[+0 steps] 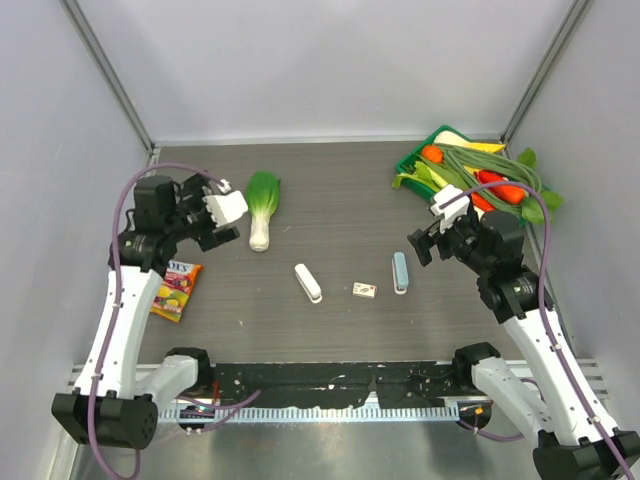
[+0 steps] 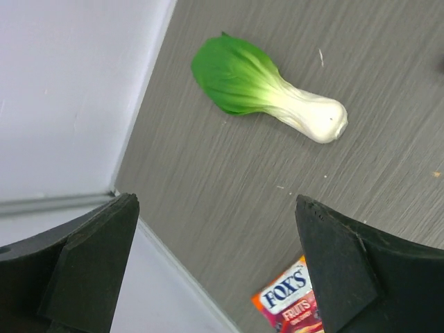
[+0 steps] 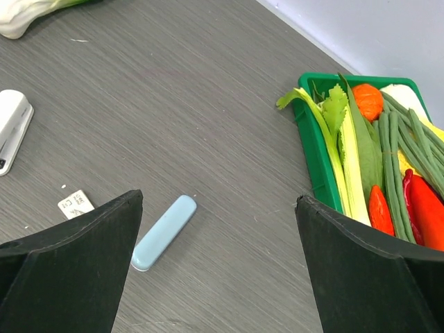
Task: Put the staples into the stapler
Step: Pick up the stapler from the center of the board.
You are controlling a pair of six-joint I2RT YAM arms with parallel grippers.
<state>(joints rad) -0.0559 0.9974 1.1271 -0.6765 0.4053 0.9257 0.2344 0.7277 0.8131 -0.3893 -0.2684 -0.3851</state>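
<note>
The stapler (image 1: pixel 308 283), small, slim and white, lies on the dark table near the middle front; the right wrist view catches it at the left edge (image 3: pixel 12 128). The staples (image 1: pixel 364 290), a tiny flat box, lie just right of it (image 3: pixel 75 204). My left gripper (image 1: pixel 232 220) hovers open at the far left beside a bok choy, well away from both; its jaws (image 2: pixel 215 201) hold nothing. On the right, my right gripper (image 1: pixel 430 225) is also open and empty (image 3: pixel 218 198), raised above the table to the right of the staples.
A pale blue bar (image 1: pixel 401 272) lies right of the staples (image 3: pixel 164 232). A toy bok choy (image 1: pixel 263 205) sits back left (image 2: pixel 263 87). A candy bag (image 1: pixel 176 290) lies at the left edge (image 2: pixel 291 302). A green tray (image 1: pixel 408 160) of vegetables stands back right (image 3: pixel 316 152).
</note>
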